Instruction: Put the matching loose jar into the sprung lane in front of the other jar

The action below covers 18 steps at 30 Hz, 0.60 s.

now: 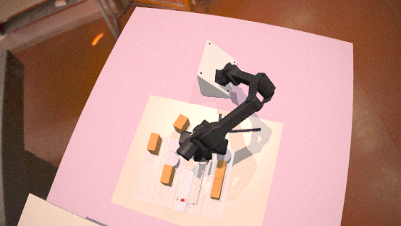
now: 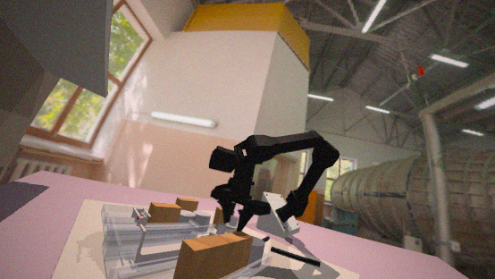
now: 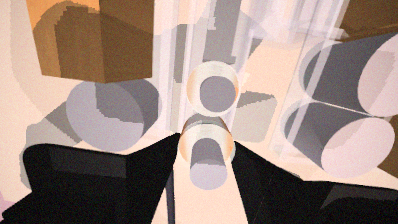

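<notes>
My gripper (image 2: 234, 223) (image 3: 205, 141) is shut on a small jar (image 3: 208, 176) with a cream shoulder and a narrow grey top. A matching jar (image 3: 218, 94) stands just beyond it, in line with the clear-walled sprung lane (image 3: 184, 45). The two jars overlap in the wrist view; whether they touch, and whether the held jar's base rests on the lane floor, I cannot tell. The low front stop is hidden by the jar and fingers. The pusher plate cannot be made out clearly. The arm covers both small jars in the top view.
Wide lilac-grey cylinders stand on both sides, one at left (image 3: 106, 119) and two at right (image 3: 357, 147) (image 3: 382, 80). Orange-brown boxes (image 1: 167, 175) (image 1: 218, 179) (image 1: 154, 143) (image 1: 181, 123) stand around the lanes. A black bar (image 1: 246, 130) (image 2: 295, 257) lies near the arm.
</notes>
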Each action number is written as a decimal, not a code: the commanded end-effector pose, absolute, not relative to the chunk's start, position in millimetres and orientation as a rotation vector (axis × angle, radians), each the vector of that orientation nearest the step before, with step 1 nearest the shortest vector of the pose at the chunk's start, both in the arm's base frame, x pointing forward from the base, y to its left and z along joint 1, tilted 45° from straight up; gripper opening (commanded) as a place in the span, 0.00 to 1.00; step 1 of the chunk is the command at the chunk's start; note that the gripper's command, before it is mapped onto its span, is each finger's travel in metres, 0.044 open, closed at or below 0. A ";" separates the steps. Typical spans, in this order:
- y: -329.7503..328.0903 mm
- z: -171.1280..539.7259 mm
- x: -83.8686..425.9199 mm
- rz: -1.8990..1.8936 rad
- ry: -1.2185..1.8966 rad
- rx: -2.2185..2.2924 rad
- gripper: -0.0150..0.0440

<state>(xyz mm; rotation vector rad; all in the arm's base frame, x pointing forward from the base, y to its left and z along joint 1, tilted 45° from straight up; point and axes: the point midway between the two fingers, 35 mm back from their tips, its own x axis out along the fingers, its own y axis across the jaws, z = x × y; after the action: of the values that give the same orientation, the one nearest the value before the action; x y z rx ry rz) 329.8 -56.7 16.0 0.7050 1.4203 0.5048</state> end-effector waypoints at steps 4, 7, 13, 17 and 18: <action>-60.2 20.1 339.1 0.504 1.386 0.701 0.25; -60.3 20.1 339.5 0.504 1.386 0.701 0.25; -60.4 20.2 340.3 0.504 1.386 0.701 0.25; -60.5 20.2 340.8 0.504 1.386 0.701 0.25; -60.5 20.2 340.9 0.504 1.386 0.701 0.25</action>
<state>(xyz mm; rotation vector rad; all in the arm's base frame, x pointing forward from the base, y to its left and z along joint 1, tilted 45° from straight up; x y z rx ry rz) 332.2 -57.1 16.0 0.7042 1.4186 0.5054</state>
